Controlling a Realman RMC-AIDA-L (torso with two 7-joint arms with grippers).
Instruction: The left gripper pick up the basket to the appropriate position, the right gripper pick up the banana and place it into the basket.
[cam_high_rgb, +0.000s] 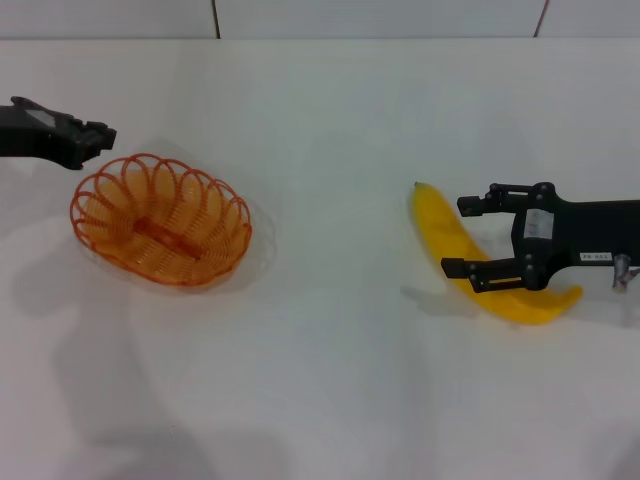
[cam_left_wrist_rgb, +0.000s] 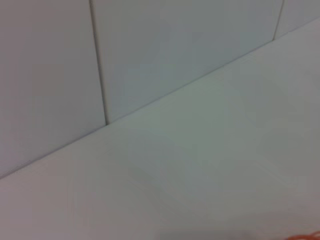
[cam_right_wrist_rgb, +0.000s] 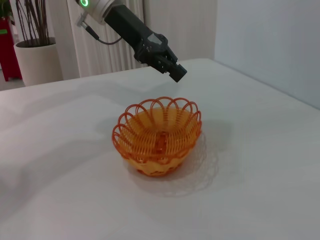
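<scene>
Orange looped wire forms the shallow oval basket, which sits empty on the white bench at the left; the black left gripper hangs just past its far-left rim, above it and apart from it in the right wrist view, and whether its fingers are spread or pressed together I cannot tell. At the right lies the large, bright yellow curved banana, flat on the bench and well apart from the basket; the black two-fingered right gripper reaches in from the right edge with its fingers spread above the fruit, not yet pinching it as far as I can judge. So neither part looks done: the basket is not lifted, the banana is ungrasped, and both picks and the placing remain. White labels show on both grippers; their writing is too small to read.
</scene>
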